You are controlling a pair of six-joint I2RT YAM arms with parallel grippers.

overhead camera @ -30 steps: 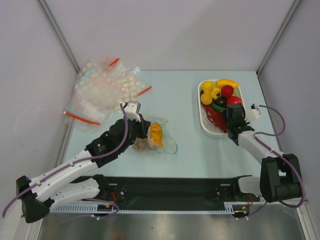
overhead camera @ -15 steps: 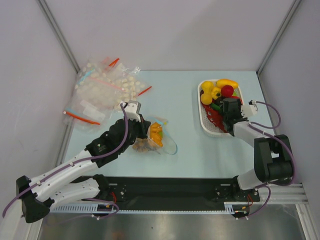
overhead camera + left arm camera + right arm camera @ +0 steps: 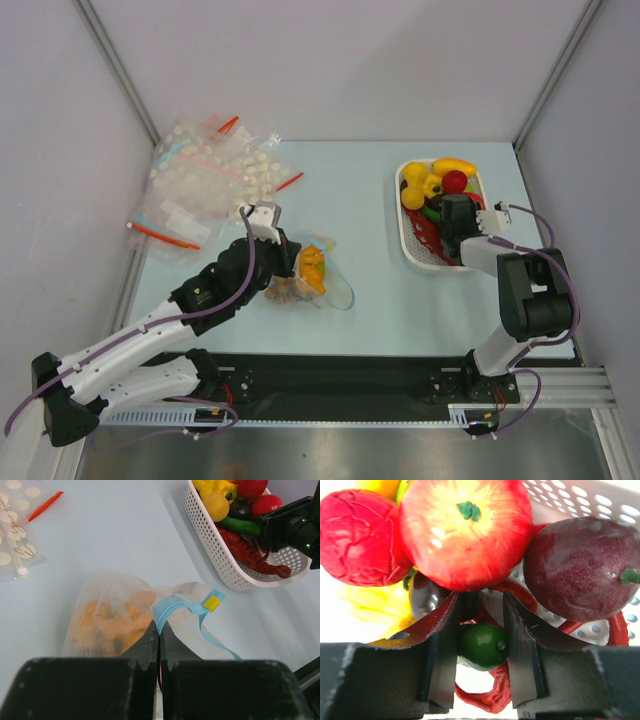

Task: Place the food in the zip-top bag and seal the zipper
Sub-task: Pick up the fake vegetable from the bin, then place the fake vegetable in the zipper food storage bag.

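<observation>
The white-and-black left arm (image 3: pixel 150 332) stretches forward well above the table, and its black two-finger left gripper (image 3: pixel 160 630) is pinched fully closed. The right arm (image 3: pixel 530 295) folds sharply at the elbow. Its black right gripper (image 3: pixel 480 615) reaches inward, jaws part-way apart.

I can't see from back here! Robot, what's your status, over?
Left gripper shut on zipper of bag, orange food inside. Right gripper in tray, jaws astride green veg, grip unconfirmed. Apple and plum crowd it.
</observation>
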